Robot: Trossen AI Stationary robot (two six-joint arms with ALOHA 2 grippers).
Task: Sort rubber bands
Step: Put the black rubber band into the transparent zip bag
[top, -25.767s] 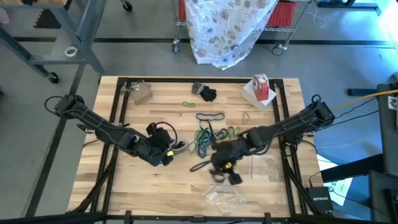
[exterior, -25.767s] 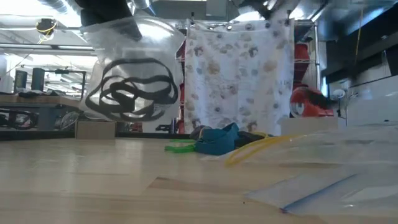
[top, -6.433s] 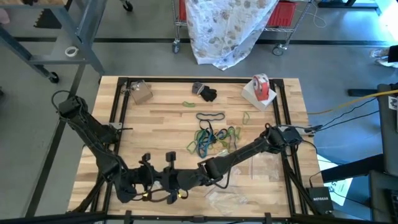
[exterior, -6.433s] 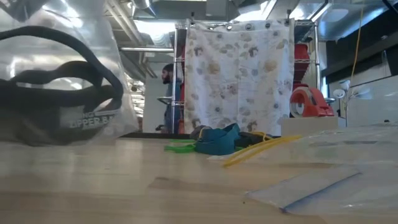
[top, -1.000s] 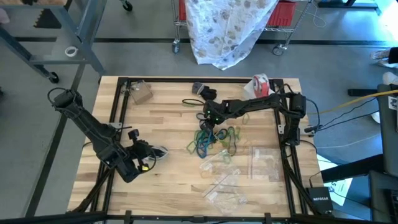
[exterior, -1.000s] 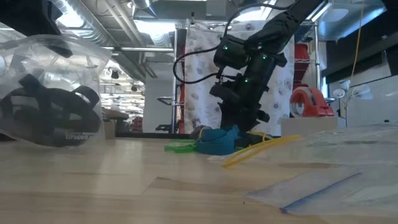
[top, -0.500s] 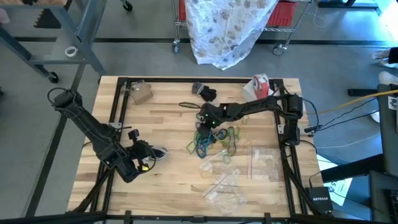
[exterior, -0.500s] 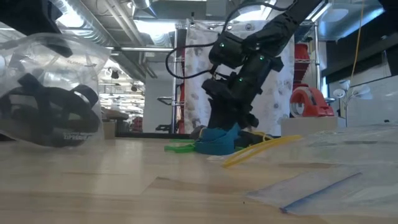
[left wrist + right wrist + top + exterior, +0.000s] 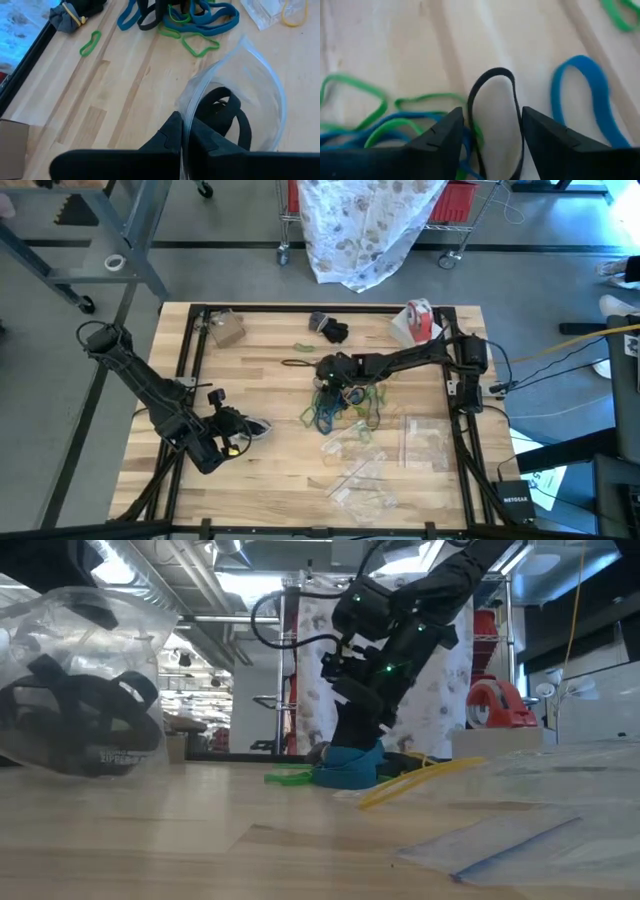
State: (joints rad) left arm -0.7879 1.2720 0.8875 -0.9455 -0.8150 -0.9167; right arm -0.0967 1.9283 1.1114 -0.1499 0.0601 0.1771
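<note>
Over pile, R tool half open, straddling black band.

The pale wooden slatted bench has a black metal frame along its edges. Near its middle lies a tangled heap of teal-blue, green and black rubber bands. A single green band lies apart toward the far edge, near a dark crumpled bundle. A brown cardboard piece sits at the far left corner, a red-and-white tape roll at the far right. Clear plastic bags lie flat on the near right part.
</note>
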